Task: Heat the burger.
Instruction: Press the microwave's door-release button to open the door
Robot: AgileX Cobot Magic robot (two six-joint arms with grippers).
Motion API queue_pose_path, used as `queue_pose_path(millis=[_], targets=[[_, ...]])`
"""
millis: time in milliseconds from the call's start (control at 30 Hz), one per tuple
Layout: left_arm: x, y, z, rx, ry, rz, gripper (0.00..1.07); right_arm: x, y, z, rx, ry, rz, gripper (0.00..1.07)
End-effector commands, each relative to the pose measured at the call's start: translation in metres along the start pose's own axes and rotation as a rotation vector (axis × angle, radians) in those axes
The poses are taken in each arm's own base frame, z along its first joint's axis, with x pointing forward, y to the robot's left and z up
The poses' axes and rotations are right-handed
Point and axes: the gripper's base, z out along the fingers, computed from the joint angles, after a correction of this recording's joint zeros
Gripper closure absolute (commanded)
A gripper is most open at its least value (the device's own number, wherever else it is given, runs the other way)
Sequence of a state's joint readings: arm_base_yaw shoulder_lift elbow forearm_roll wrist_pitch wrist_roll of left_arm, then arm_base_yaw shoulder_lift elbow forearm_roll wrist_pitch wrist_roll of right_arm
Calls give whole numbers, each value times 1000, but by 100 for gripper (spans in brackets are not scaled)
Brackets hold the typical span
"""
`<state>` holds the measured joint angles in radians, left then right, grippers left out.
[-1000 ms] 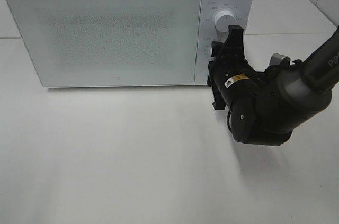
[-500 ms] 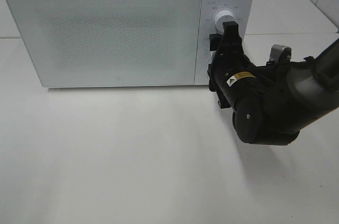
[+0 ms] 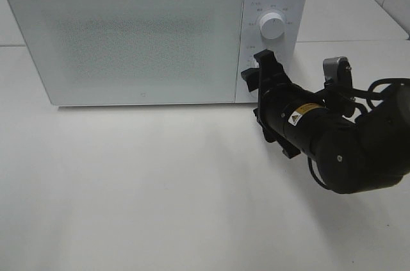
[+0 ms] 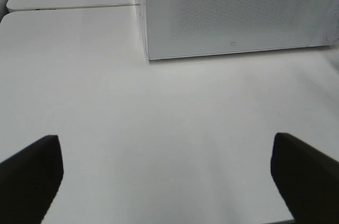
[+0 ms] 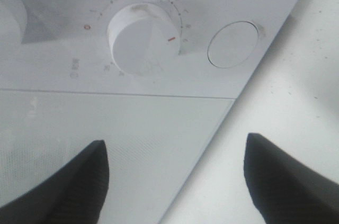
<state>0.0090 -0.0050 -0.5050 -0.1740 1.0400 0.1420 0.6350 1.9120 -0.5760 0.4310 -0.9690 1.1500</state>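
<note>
The burger is hidden; no frame shows it. The white microwave (image 3: pixel 128 34) stands at the back of the table with its door shut. My right gripper (image 3: pixel 256 69) hovers just in front of its control panel, open and holding nothing. In the right wrist view the right gripper (image 5: pixel 175 181) is spread wide below the dial (image 5: pixel 143 38), whose red mark is turned away from zero, and touches nothing. The left gripper (image 4: pixel 167 176) is open and empty over bare table, facing the microwave (image 4: pixel 238 12) from a distance. The high view does not show the left arm.
An upper dial (image 3: pixel 273 27) sits above the gripper on the panel. A round push button (image 5: pixel 232 44) lies beside the lower dial. The white table (image 3: pixel 160 188) stretches in front of the microwave; a seam runs behind it.
The right gripper has drawn back and lower from the control panel, and its jaws have spread wider. The upper dial is now uncovered in the high view.
</note>
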Motion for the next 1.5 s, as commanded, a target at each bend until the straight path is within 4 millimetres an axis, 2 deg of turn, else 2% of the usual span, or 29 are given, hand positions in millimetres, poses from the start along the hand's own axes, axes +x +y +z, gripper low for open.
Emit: queue_pose_path(millis=[33, 100, 167, 267, 333, 467, 533, 700, 833, 867, 900, 1067, 1100, 1167, 1200, 1267, 1300, 1367, 1400, 1467, 1500], targets=[[0, 0, -3, -4, -28, -2, 6, 2, 7, -16, 25, 84, -201, 38], [0, 0, -3, -4, -28, -2, 6, 2, 7, -19, 40, 101, -236, 38], [0, 0, -3, -4, -28, -2, 6, 1, 15, -28, 68, 148, -372, 38], [0, 0, -3, -4, -28, -2, 6, 0, 18, -31, 63, 158, -428, 38], [0, 0, -3, -4, -28, -2, 6, -4, 32, -45, 42, 200, -638, 38], [0, 0, -3, -4, -28, -2, 6, -6, 40, -54, 36, 238, -772, 38], [0, 0, -3, -4, -28, -2, 6, -14, 44, -60, 66, 287, -871, 38], [0, 0, -3, -4, -28, -2, 6, -27, 52, -66, 97, 352, -994, 38], [0, 0, -3, -4, -28, -2, 6, -39, 68, -79, 124, 450, -1173, 38], [0, 0, -3, -4, -28, -2, 6, -39, 68, -79, 124, 450, -1173, 38], [0, 0, -3, -4, -28, -2, 6, -43, 76, -87, 153, 488, -1230, 38], [0, 0, -3, -4, -28, -2, 6, -52, 91, -105, 205, 521, -1292, 38], [0, 0, -3, -4, -28, -2, 6, -55, 95, -116, 219, 533, -1290, 38], [0, 0, -3, -4, -28, -2, 6, -57, 96, -121, 223, 536, -1290, 38], [0, 0, -3, -4, -28, -2, 6, -59, 98, -132, 238, 549, -1289, 38], [0, 0, -3, -4, -28, -2, 6, -61, 97, -138, 252, 563, -1289, 38], [0, 0, -3, -4, -28, -2, 6, -63, 97, -149, 271, 578, -1291, 38], [0, 0, -3, -4, -28, -2, 6, -65, 97, -155, 282, 587, -1292, 38], [0, 0, -3, -4, -28, -2, 6, -68, 97, -167, 297, 597, -1295, 38], [0, 0, -3, -4, -28, -2, 6, -69, 98, -173, 302, 600, -1296, 38], [0, 0, -3, -4, -28, -2, 6, -72, 99, -183, 299, 596, -1293, 38]])
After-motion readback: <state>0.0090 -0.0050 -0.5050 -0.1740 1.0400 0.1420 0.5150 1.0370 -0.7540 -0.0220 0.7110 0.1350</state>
